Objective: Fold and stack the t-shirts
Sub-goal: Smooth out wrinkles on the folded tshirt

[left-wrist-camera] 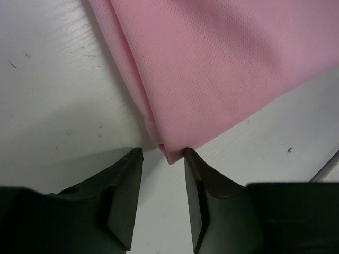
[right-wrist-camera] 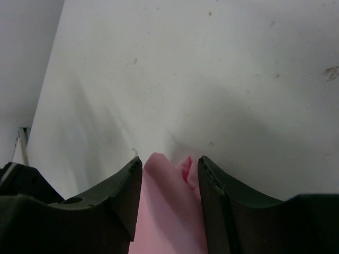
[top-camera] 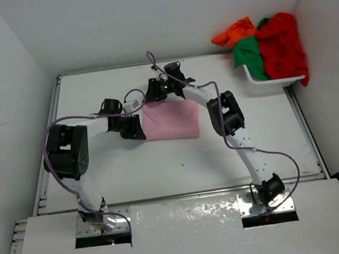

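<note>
- White basket of heaped t-shirts sits far right.
- Left gripper narrowly parted, pink t-shirt corner at its tips.
- Right gripper: pink cloth between jaws, grip unclear.

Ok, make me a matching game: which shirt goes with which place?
1. pink shirt
2. red shirt
3. orange shirt
4. green shirt

A. draped over the right end of the basket
B. sticking out behind the basket's left end
C. lying flat on the table
D. hanging over the basket's left wall

Pairs: 1-C, 2-A, 3-B, 4-D.
</note>
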Action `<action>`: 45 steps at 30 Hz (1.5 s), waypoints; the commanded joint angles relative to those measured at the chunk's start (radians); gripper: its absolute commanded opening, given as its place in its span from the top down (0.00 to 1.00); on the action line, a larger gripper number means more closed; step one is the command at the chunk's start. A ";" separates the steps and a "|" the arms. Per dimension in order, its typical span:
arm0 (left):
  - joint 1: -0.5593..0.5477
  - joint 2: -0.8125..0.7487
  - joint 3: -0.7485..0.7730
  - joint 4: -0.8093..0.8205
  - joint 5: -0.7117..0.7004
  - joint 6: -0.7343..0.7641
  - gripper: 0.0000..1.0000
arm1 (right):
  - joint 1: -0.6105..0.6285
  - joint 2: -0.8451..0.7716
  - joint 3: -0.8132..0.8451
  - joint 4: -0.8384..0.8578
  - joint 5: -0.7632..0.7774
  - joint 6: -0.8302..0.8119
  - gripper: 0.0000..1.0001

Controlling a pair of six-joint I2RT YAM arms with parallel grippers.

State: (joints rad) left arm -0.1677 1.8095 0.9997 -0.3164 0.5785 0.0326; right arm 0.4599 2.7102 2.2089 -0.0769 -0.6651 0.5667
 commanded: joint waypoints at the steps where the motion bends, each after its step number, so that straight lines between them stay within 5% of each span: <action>1: 0.000 0.027 0.008 0.014 0.023 0.004 0.71 | -0.004 -0.046 0.003 0.045 -0.083 0.001 0.55; 9: -0.003 0.020 0.017 -0.006 0.035 0.009 0.91 | 0.013 -0.049 -0.048 0.000 -0.122 -0.034 0.55; 12: -0.003 0.017 0.016 -0.012 0.018 0.012 1.00 | 0.013 -0.056 -0.066 0.008 -0.090 -0.045 0.63; 13: -0.003 0.016 0.016 -0.016 0.014 0.015 1.00 | 0.013 -0.059 -0.066 0.012 -0.079 -0.044 0.75; 17: -0.003 -0.010 0.005 -0.052 -0.022 0.050 1.00 | -0.001 -0.061 -0.064 0.075 -0.001 0.022 0.96; 24: -0.003 -0.036 -0.052 -0.066 -0.035 0.090 1.00 | -0.020 -0.043 -0.011 0.120 0.035 0.051 1.00; 28: -0.003 -0.026 -0.020 -0.078 -0.031 0.093 0.95 | -0.018 -0.053 -0.052 0.161 0.007 0.076 0.83; 30: -0.003 -0.019 -0.001 -0.098 -0.031 0.101 0.83 | -0.018 -0.066 -0.064 0.163 0.007 0.073 0.68; 34: -0.001 -0.051 0.028 -0.144 -0.049 0.128 0.63 | -0.026 -0.095 -0.058 0.169 0.009 0.070 0.54; 41: 0.007 -0.136 0.175 -0.239 -0.040 0.184 0.44 | -0.087 -0.233 -0.067 0.080 0.100 0.023 0.43; 45: 0.008 -0.127 0.263 -0.230 -0.072 0.138 0.44 | -0.112 -0.378 -0.144 -0.073 0.276 -0.077 0.46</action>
State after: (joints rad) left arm -0.1673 1.7256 1.1900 -0.5571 0.5186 0.1783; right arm 0.3721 2.5046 2.0800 -0.0757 -0.5323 0.5804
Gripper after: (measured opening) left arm 0.557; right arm 0.552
